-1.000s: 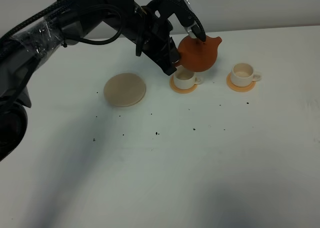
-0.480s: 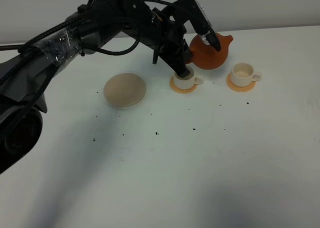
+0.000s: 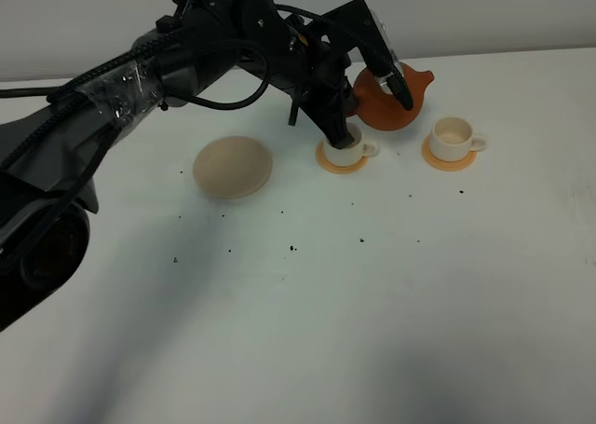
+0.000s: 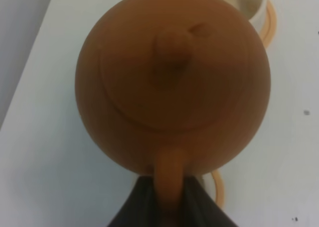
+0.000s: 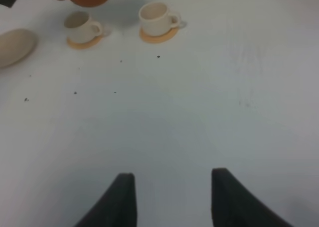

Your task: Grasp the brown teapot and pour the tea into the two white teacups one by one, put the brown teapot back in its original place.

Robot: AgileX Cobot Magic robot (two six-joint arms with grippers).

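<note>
My left gripper (image 3: pixel 377 75) is shut on the loop handle of the brown teapot (image 3: pixel 393 100) and holds it in the air between and behind the two white teacups, its spout toward the right one. In the left wrist view the teapot (image 4: pixel 172 80) fills the frame, handle between the fingers (image 4: pixel 137 207). The left teacup (image 3: pixel 345 147) and the right teacup (image 3: pixel 454 137) each stand on an orange coaster. The cream saucer (image 3: pixel 232 166) lies bare to the left. No tea shows. My right gripper (image 5: pixel 172 197) is open over bare table, far from the cups.
The white table (image 3: pixel 326 284) carries scattered dark specks. Its far edge runs just behind the teapot. The left arm (image 3: pixel 168 61) stretches over the back left of the table. The right wrist view shows both cups (image 5: pixel 82 26) (image 5: pixel 157 17) far off.
My left gripper has carried the teapot to the right, from over the left teacup toward the right teacup. The cups and saucer have not moved.
</note>
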